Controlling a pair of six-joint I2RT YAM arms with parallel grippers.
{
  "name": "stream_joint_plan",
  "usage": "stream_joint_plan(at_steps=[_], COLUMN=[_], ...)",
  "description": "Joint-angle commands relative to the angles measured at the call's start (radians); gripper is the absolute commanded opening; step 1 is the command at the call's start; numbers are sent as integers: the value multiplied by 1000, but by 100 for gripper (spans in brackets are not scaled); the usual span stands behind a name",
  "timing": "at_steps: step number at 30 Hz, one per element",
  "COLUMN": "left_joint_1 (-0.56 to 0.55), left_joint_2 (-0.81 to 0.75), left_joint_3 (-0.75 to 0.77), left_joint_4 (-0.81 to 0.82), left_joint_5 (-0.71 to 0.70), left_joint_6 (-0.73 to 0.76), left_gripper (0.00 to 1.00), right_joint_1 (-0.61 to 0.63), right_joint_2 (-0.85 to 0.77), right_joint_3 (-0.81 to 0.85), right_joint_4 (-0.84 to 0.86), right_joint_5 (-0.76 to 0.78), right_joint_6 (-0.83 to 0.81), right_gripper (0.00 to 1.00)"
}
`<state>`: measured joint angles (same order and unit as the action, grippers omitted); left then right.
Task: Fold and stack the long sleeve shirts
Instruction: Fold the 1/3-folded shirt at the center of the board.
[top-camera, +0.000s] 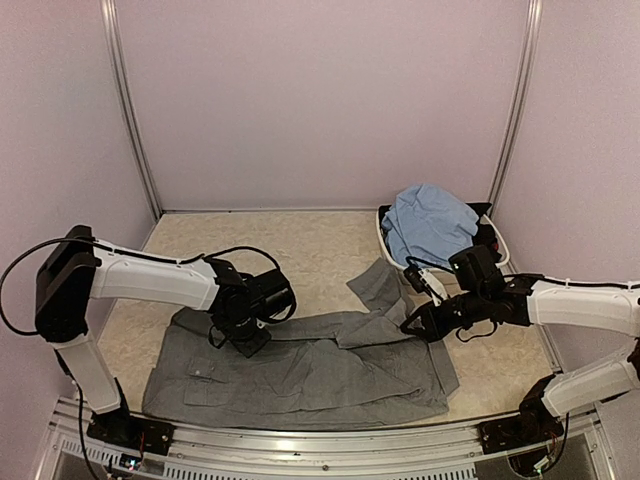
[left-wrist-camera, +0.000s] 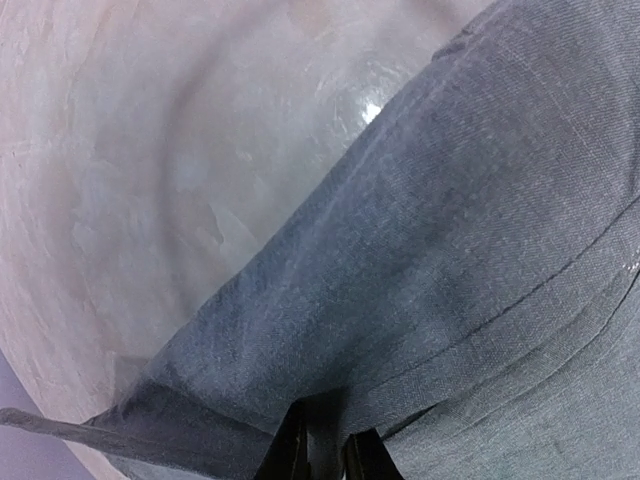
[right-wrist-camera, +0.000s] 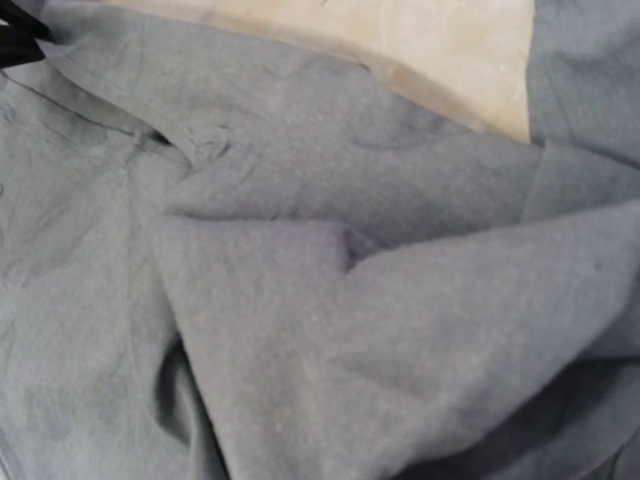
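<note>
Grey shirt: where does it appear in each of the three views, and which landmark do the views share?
Top external: the grey shirt lies spread across the near middle of the table.
Left wrist: the grey shirt fills the right and lower part.
Right wrist: the grey shirt fills nearly the whole picture.
Shared landmark: the beige tabletop beyond the cloth.

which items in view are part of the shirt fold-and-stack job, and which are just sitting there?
Part of the job:
- grey shirt, spread out between the two arms
- light blue shirt, bunched up in the basin

Just lying about:
- white basin, far right of the table, only holding the blue shirt
</note>
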<state>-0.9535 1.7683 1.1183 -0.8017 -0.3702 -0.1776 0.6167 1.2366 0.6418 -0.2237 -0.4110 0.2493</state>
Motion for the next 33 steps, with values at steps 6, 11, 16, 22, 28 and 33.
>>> stream_joint_plan(at_steps=[6, 11, 16, 22, 28, 33], left_joint_1=[-24, -25, -25, -20, 31, 50], left_joint_2=[-38, -85, -129, -174, -204, -190], left_joint_3=[-57, -60, -52, -49, -22, -9], left_joint_4=[-4, -11, -15, 42, 126, 138], left_joint_5=[36, 86, 130, 168, 245, 263], left_joint_6=[-68, -82, -105, -113, -73, -39], left_gripper=[15, 16, 18, 30, 41, 55], right_joint_1=[-9, -11, -11, -10, -12, -9], right_joint_2=[-72, -113, -138, -142, -172, -182], right_joint_3=[-39, -44, -58, -66, -29, 8], right_joint_4=[-15, -28, -44, -50, -82, -121], right_joint_5=[-1, 4, 16, 29, 26, 1], right_joint_6=[55, 79, 89, 98, 129, 137], right_gripper=[0, 0, 0, 0, 0, 0])
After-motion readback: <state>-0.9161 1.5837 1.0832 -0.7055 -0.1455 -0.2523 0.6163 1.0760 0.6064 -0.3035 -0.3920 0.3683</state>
